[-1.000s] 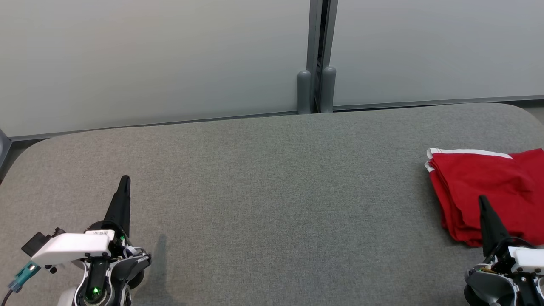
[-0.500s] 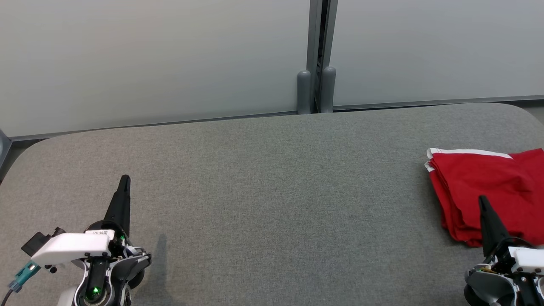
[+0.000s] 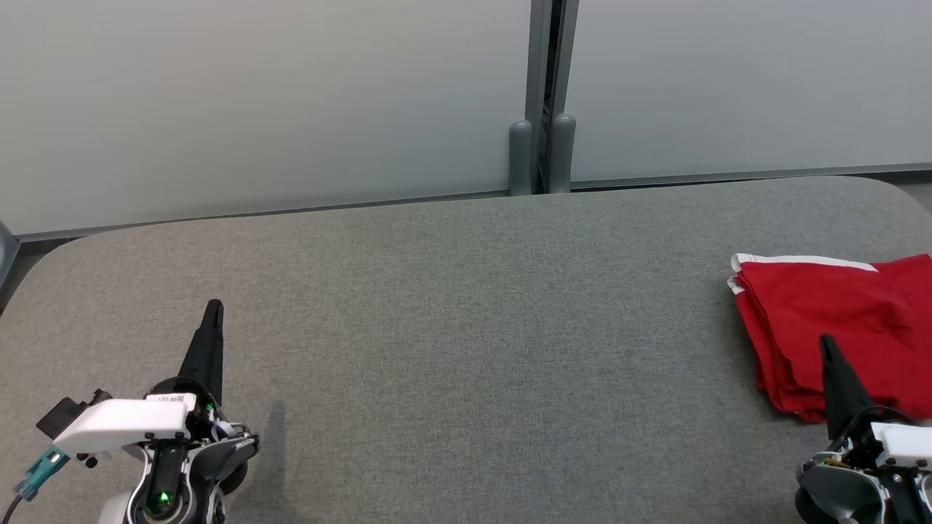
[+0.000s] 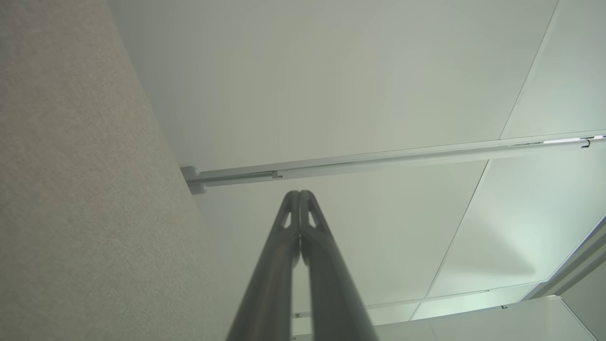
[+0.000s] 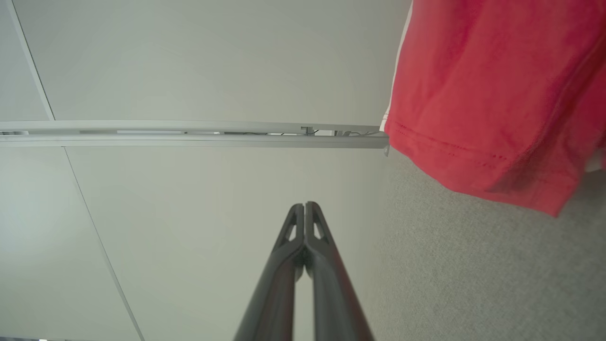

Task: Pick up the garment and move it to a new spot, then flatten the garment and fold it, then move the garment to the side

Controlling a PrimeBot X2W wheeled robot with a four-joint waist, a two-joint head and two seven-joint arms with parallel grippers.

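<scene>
A red garment (image 3: 830, 320) with a white trim lies folded at the right side of the grey table (image 3: 466, 349), running past the head view's right edge; it also fills the upper right of the right wrist view as red cloth (image 5: 492, 94). My right gripper (image 3: 825, 340) stands shut at the lower right, its tip over the garment's near part, holding nothing. In the right wrist view its fingers (image 5: 304, 206) are pressed together. My left gripper (image 3: 214, 306) is shut and empty at the lower left, far from the garment, its tips together (image 4: 299, 193).
Pale wall panels rise behind the table, with a grey post (image 3: 542, 145) at the joint between them. The table's far corners are rounded. Wide bare grey felt stretches between the two grippers.
</scene>
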